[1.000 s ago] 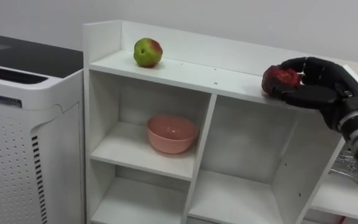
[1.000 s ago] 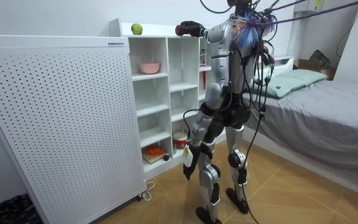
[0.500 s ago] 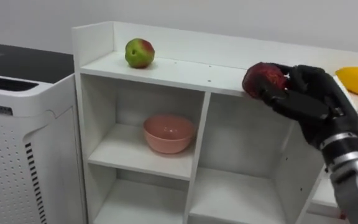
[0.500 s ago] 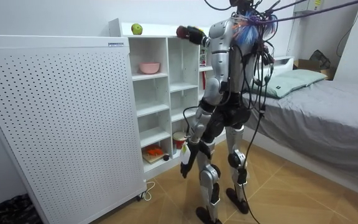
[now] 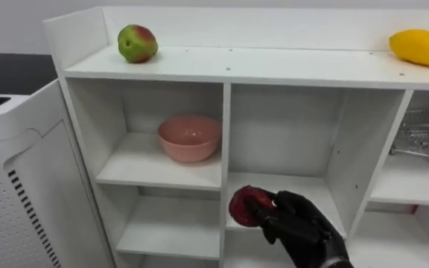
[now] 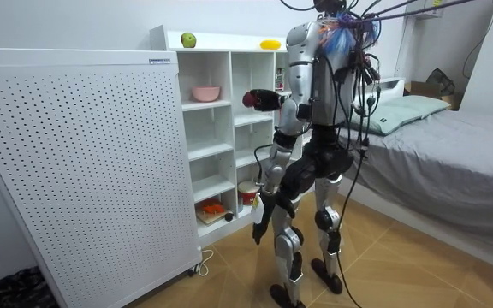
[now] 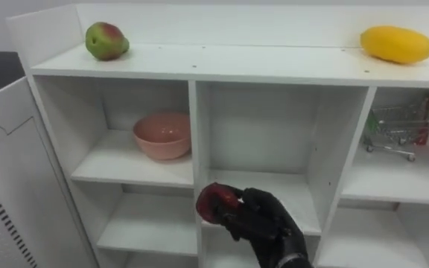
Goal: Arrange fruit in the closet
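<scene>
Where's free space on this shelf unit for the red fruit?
Top shelf is bare between the apple and the mango. The middle cubby, flanked by bowl and toy cart, is empty; the right hand holds the red fruit before it. Crowded: bowl and cart cubbies.

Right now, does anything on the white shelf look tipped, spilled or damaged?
Nothing stands out. The apple and yellow fruit rest on the top board, the pink bowl stands upright in its compartment, and the right hand holds the red fruit before the middle compartment. The left hand hangs at its side.

apple [image 5: 137,43] left, mango [image 5: 421,47] right atop closet [image 5: 274,65]
</scene>
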Controlling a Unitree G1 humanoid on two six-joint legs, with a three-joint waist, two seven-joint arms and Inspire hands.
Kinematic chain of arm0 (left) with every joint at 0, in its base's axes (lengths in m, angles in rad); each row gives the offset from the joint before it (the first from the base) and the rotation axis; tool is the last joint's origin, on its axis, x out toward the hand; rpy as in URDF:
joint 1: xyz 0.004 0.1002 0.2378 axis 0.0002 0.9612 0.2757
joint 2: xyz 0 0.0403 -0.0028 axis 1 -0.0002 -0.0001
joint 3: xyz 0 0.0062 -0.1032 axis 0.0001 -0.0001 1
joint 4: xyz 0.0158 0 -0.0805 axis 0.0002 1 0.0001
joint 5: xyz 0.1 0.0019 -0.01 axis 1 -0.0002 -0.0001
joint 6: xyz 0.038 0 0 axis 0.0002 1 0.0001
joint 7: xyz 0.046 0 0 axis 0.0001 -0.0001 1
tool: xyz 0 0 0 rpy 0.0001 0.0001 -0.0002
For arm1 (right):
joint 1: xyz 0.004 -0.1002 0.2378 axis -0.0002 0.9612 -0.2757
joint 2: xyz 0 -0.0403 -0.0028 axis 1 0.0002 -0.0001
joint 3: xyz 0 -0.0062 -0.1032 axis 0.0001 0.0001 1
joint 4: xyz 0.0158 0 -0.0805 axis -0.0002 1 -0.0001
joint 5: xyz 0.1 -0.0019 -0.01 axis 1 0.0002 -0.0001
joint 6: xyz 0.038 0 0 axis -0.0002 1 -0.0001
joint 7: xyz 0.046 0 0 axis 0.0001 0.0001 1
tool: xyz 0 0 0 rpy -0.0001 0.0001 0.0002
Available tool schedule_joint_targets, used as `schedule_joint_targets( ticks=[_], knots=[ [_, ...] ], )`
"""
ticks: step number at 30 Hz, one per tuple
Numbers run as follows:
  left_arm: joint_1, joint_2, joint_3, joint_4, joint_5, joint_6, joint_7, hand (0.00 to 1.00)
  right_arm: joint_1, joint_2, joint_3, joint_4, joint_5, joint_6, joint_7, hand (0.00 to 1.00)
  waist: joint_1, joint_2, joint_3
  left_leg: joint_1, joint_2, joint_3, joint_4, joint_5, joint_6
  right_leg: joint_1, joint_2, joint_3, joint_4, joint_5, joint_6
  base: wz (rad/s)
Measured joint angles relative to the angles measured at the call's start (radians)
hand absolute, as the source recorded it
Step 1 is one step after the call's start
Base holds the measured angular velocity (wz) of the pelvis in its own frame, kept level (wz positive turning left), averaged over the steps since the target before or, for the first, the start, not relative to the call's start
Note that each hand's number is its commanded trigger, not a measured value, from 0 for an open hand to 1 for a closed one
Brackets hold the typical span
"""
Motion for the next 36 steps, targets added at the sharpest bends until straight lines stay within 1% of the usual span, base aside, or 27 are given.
schedule_joint_targets(
  ticks=[1,2,3,4,5,6,7,9,11,12,13,15,17,18,19,20,21,22,25,28,30,33,35,36],
  knots=[
    [-0.006,-0.005,-0.006,0.002,-0.037,-0.005,0.009,0.00,0.000,0.014,0.000,0.035,0.014,-0.002,0.005,1.00,0.001,0.008,0.0063,-0.026,0.000,0.003,0.017,-0.001,0.003,-0.031,-0.003,0.006,0.022,-0.001,-0.002,-0.14],
    [-0.012,-0.005,-0.010,0.003,-0.073,-0.012,0.013,0.00,0.000,0.025,0.000,0.065,0.045,-0.002,0.003,1.00,0.005,0.013,0.0099,-0.061,0.002,0.011,0.043,-0.003,0.007,-0.072,-0.007,0.016,0.052,-0.006,-0.008,-0.15],
    [-0.017,-0.005,-0.012,0.004,-0.090,-0.014,0.016,0.00,0.000,0.027,0.000,0.074,0.058,-0.002,0.002,1.00,0.004,0.017,0.0122,-0.083,0.003,0.013,0.059,-0.005,0.010,-0.096,-0.010,0.016,0.072,-0.009,-0.010,-0.11],
    [-0.028,-0.005,-0.015,0.010,-0.125,-0.019,0.027,0.00,0.000,0.028,0.000,0.088,0.084,-0.002,-0.002,1.00,0.006,0.025,0.0174,-0.129,0.001,0.015,0.087,-0.007,0.012,-0.148,-0.018,0.020,0.112,-0.016,-0.013,-0.08],
    [-0.035,-0.006,-0.014,0.015,-0.155,-0.019,0.033,0.00,0.000,0.030,-0.002,0.102,0.111,-0.002,-0.005,1.00,0.008,0.031,0.0205,-0.169,0.001,0.021,0.108,-0.009,0.016,-0.196,-0.022,0.033,0.152,-0.023,-0.015,-0.11],
    [-0.040,-0.006,-0.014,0.021,-0.169,-0.019,0.037,0.00,0.000,0.032,-0.002,0.110,0.119,-0.002,-0.007,1.00,0.011,0.032,0.0212,-0.187,0.000,0.025,0.118,-0.010,0.016,-0.221,-0.026,0.039,0.171,-0.026,-0.017,-0.13],
    [-0.042,-0.006,-0.014,0.027,-0.199,-0.019,0.048,0.00,0.000,0.037,-0.002,0.124,0.136,-0.002,-0.013,1.00,0.010,0.036,0.0215,-0.223,-0.001,0.028,0.141,-0.011,0.018,-0.264,-0.034,0.046,0.207,-0.034,-0.022,-0.11],
    [-0.039,-0.005,-0.019,0.029,-0.239,-0.019,0.065,0.00,-0.001,0.040,-0.002,0.151,0.219,-0.002,-0.021,1.00,0.014,0.038,0.0212,-0.290,-0.001,0.037,0.179,-0.011,0.018,-0.341,-0.035,0.068,0.248,-0.053,-0.027,-0.08],
    [-0.036,-0.005,-0.039,0.028,-0.253,-0.015,0.070,0.00,-0.004,0.039,-0.002,0.172,0.290,-0.002,-0.023,1.00,0.014,0.038,0.0211,-0.332,0.000,0.039,0.205,-0.011,0.017,-0.390,-0.040,0.073,0.284,-0.058,-0.032,-0.03],
    [-0.035,-0.005,-0.047,0.027,-0.255,-0.012,0.072,0.00,-0.007,0.038,-0.002,0.187,0.324,-0.002,-0.024,1.00,0.014,0.036,0.0199,-0.344,-0.001,0.040,0.211,-0.010,0.017,-0.406,-0.043,0.074,0.296,-0.060,-0.034,0.00],
    [-0.034,-0.006,-0.067,0.023,-0.257,-0.007,0.077,0.00,-0.013,0.036,-0.003,0.208,0.386,-0.003,-0.028,1.00,0.017,0.034,0.0200,-0.372,-0.002,0.042,0.227,-0.010,0.017,-0.438,-0.051,0.071,0.323,-0.066,-0.040,0.04],
    [-0.035,-0.006,-0.085,0.017,-0.259,-0.003,0.084,0.00,-0.030,0.033,-0.003,0.240,0.473,-0.003,-0.035,1.00,0.017,0.031,0.0198,-0.414,0.000,0.044,0.252,-0.010,0.016,-0.482,-0.055,0.078,0.354,-0.073,-0.045,0.02],
    [-0.036,-0.006,-0.087,0.008,-0.281,0.000,0.101,0.00,-0.055,0.029,-0.008,0.278,0.567,-0.003,-0.034,1.00,0.017,0.025,0.0204,-0.458,0.002,0.043,0.272,-0.007,0.012,-0.529,-0.062,0.081,0.384,-0.077,-0.052,0.04],
    [-0.036,-0.005,-0.090,0.006,-0.291,-0.001,0.106,0.00,-0.065,0.027,-0.008,0.291,0.590,-0.003,-0.034,1.00,0.018,0.023,0.0195,-0.469,0.002,0.044,0.277,-0.007,0.012,-0.541,-0.061,0.084,0.391,-0.078,-0.053,0.04],
    [-0.036,-0.006,-0.097,-0.001,-0.300,-0.001,0.116,0.00,-0.088,0.023,-0.010,0.317,0.634,-0.003,-0.034,1.00,0.019,0.018,0.0207,-0.492,0.002,0.044,0.287,-0.006,0.010,-0.566,-0.062,0.084,0.405,-0.079,-0.056,0.00],
    [-0.036,-0.005,-0.102,-0.011,-0.308,-0.001,0.123,0.00,-0.109,0.018,-0.018,0.340,0.668,-0.003,-0.034,1.00,0.020,0.010,0.0198,-0.518,0.001,0.044,0.297,-0.006,0.010,-0.594,-0.067,0.085,0.421,-0.082,-0.059,0.03],
    [-0.036,-0.005,-0.105,-0.018,-0.317,-0.001,0.126,0.00,-0.114,0.016,-0.030,0.348,0.686,-0.003,-0.034,1.00,0.021,0.007,0.0194,-0.529,0.001,0.043,0.303,-0.006,0.010,-0.605,-0.068,0.084,0.427,-0.083,-0.060,0.06],
    [-0.036,-0.005,-0.113,-0.025,-0.331,-0.002,0.136,0.00,-0.125,0.015,-0.054,0.365,0.718,-0.004,-0.035,1.00,0.027,0.001,0.0214,-0.548,0.000,0.041,0.312,-0.006,0.010,-0.625,-0.069,0.084,0.439,-0.084,-0.062,0.08],
    [-0.036,-0.003,-0.126,-0.036,-0.365,-0.002,0.143,0.00,-0.165,-0.003,-0.120,0.401,0.742,-0.005,-0.047,1.00,0.036,-0.002,0.0209,-0.600,0.000,0.026,0.346,-0.008,0.009,-0.661,-0.079,0.064,0.461,-0.091,-0.068,0.12],
    [-0.035,-0.001,-0.134,-0.045,-0.416,-0.005,0.144,0.00,-0.227,-0.030,-0.146,0.423,0.764,-0.017,-0.063,1.00,0.043,-0.004,0.0213,-0.651,0.001,0.024,0.377,-0.011,0.012,-0.705,-0.077,0.061,0.486,-0.094,-0.069,0.09],
    [-0.036,0.002,-0.133,-0.047,-0.440,-0.009,0.148,0.00,-0.266,-0.039,-0.160,0.447,0.777,-0.018,-0.071,1.00,0.044,-0.004,0.0214,-0.675,0.001,0.024,0.390,-0.013,0.014,-0.726,-0.078,0.061,0.498,-0.097,-0.068,0.07],
    [-0.035,0.013,-0.131,-0.049,-0.454,-0.018,0.158,0.00,-0.307,-0.064,-0.169,0.454,0.782,-0.017,-0.098,1.00,0.048,-0.004,0.0213,-0.714,0.000,0.023,0.412,-0.015,0.018,-0.761,-0.083,0.062,0.517,-0.103,-0.065,0.06],
    [-0.035,0.029,-0.132,-0.072,-0.459,-0.020,0.165,0.00,-0.334,-0.098,-0.170,0.455,0.795,-0.016,-0.117,1.00,0.054,-0.003,0.0212,-0.749,-0.002,0.023,0.423,-0.016,0.019,-0.795,-0.096,0.058,0.530,-0.103,-0.065,0.05],
    [-0.035,0.034,-0.132,-0.077,-0.471,-0.020,0.166,0.00,-0.340,-0.106,-0.170,0.455,0.797,-0.015,-0.121,1.00,0.057,-0.003,0.0212,-0.759,-0.001,0.023,0.428,-0.016,0.019,-0.803,-0.096,0.057,0.532,-0.103,-0.065,0.00]
  ],
)
